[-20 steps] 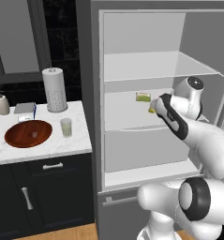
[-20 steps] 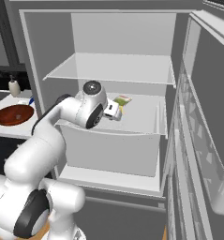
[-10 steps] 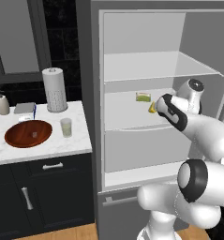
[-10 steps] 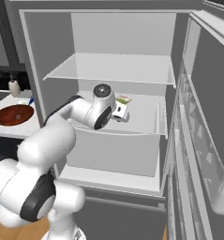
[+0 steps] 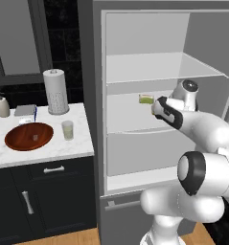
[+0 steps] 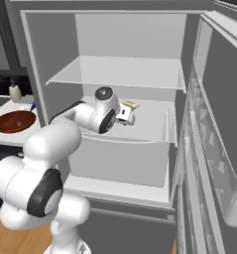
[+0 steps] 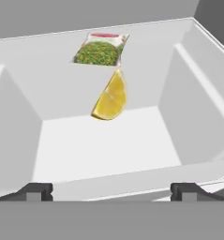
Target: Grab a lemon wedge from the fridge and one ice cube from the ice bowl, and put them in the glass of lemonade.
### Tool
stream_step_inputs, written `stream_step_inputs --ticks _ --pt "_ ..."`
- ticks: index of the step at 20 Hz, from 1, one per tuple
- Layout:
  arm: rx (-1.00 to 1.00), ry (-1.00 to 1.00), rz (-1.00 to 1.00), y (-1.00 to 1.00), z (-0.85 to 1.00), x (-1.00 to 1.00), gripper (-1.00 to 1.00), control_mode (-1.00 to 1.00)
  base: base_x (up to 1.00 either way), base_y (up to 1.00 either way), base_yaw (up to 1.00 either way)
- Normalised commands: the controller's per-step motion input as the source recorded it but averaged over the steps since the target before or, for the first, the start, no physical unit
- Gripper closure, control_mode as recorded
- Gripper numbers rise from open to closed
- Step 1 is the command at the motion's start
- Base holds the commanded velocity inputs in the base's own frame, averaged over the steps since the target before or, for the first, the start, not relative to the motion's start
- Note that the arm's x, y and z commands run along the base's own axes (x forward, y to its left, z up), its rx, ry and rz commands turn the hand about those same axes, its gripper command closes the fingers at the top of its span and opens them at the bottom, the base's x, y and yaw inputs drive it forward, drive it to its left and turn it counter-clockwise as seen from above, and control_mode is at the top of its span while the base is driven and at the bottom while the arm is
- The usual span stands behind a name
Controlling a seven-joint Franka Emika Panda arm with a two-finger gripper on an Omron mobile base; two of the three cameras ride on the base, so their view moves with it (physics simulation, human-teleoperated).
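Fridge (image 5: pixel 99 119) open, white inside, clear shelves. Arm reaches in at mid-shelf level. Tool (image 7: pixel 111 190) spread fully wide, nothing between its tips, nothing held. In the hand view the two dark tips sit far apart at the bottom; the lemon wedge (image 7: pixel 111 97) lies ahead of them, centred between them, still apart from both. Wedge is yellow, rind side to the right, resting on the clear middle shelf above a white drawer-like compartment (image 7: pixel 104 145). Just behind and above the wedge, a packet (image 7: pixel 99 50) of green stuff with a red strip on top; whether it touches the wedge, cannot tell.

Left base view: tool (image 5: pixel 156 106) on the middle shelf, just beside the green packet (image 5: pixel 146 99); wedge too small to make out here. Right base view: tool (image 6: pixel 126 114) points toward the packet (image 6: pixel 131 104) at the shelf's back.

Tabletop (image 5: pixel 63 148) to the fridge's left, white marble. On it: ice bowl (image 5: pixel 28 135), reddish-brown, with a pale ice cube (image 5: pixel 35 137) inside; glass of lemonade (image 5: pixel 67 129) just right of the bowl, apart from it. Paper towel roll (image 5: pixel 55 92) upright behind the glass. Soap dispenser (image 5: pixel 2 105) at the far left back. Bowl (image 6: pixel 15 121) also seen at the left of the right base view.
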Motion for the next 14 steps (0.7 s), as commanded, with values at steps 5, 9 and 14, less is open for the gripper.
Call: stream_step_inputs --ticks 5,9,14 --pt "-0.07 0.0 0.0 0.24 0.0 0.18 -1.0 -1.0 0.0 0.0 0.0" --pt "-0.08 -0.02 0.0 0.18 -0.04 0.26 -1.0 -1.0 0.0 0.0 0.0" --pt "-0.08 0.0 0.0 0.0 0.0 0.29 -1.0 -1.0 0.0 0.0 0.0"
